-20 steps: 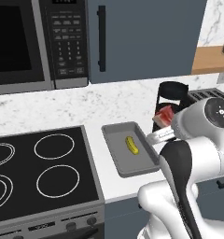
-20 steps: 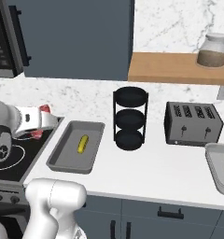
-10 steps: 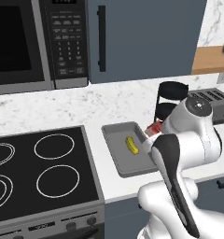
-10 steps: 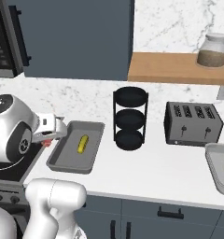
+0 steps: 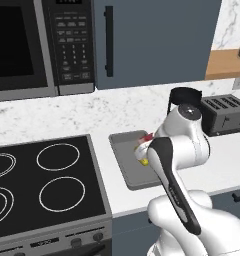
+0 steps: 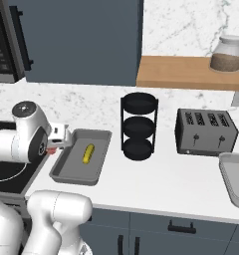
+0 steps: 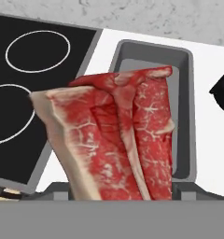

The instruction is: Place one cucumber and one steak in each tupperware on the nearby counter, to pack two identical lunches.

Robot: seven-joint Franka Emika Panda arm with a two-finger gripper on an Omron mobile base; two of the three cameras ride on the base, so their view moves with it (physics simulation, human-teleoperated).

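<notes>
A raw red steak (image 7: 118, 140) hangs in my gripper (image 7: 119, 196), which is shut on it; the meat covers the fingertips. The steak (image 5: 148, 136) hovers just over the grey tupperware (image 5: 123, 150) that sits on the white counter (image 5: 227, 162) beside the stove. One yellow-green cucumber (image 6: 88, 153) lies lengthwise in that tupperware (image 6: 71, 175). From the right side, the gripper (image 6: 59, 143) is at the tupperware's left rim, with a bit of red steak (image 6: 52, 150) showing under it. The tupperware's (image 7: 179, 60) floor shows behind the meat.
A black stove top (image 5: 47, 180) borders the tupperware on the left. A black three-tier stand (image 6: 139, 127) and a toaster (image 6: 206, 132) stand further right. Another grey tray (image 6: 230, 182) with dark items lies at the right edge. A microwave (image 5: 27, 45) hangs above.
The hand has swung left and down with the steak, from higher up to over the tupperware. The cucumber has stayed put.
</notes>
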